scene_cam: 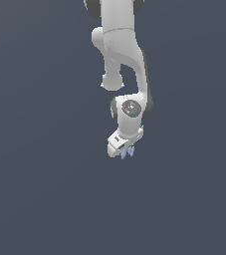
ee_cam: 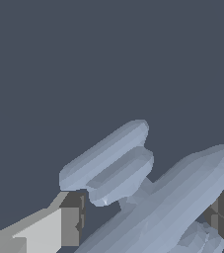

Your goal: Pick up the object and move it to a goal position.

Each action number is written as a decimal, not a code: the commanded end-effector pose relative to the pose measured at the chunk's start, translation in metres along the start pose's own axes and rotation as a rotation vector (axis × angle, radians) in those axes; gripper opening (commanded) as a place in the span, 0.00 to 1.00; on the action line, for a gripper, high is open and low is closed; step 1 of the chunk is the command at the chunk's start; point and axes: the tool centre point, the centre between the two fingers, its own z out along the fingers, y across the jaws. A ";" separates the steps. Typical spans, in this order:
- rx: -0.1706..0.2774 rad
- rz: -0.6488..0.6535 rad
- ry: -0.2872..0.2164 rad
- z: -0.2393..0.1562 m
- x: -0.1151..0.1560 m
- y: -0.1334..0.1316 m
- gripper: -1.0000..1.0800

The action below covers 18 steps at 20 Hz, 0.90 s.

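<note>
Exterior view: white arm (scene_cam: 122,55) at frame centre, gripper (scene_cam: 125,151) clamped on pale blue object (scene_cam: 128,152), just below centre. Pickup apparently done; carry to goal remains, goal unmarked.

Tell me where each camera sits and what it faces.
Exterior view: off the arm, exact spot unknown, facing the white arm and gripper against plain dark ground.
Wrist view: on the wrist, looking past the fingers at the object between them.
Shared: gripper and pale blue object.
</note>
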 end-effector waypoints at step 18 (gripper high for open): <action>0.003 -0.001 -0.001 -0.091 0.038 0.043 0.00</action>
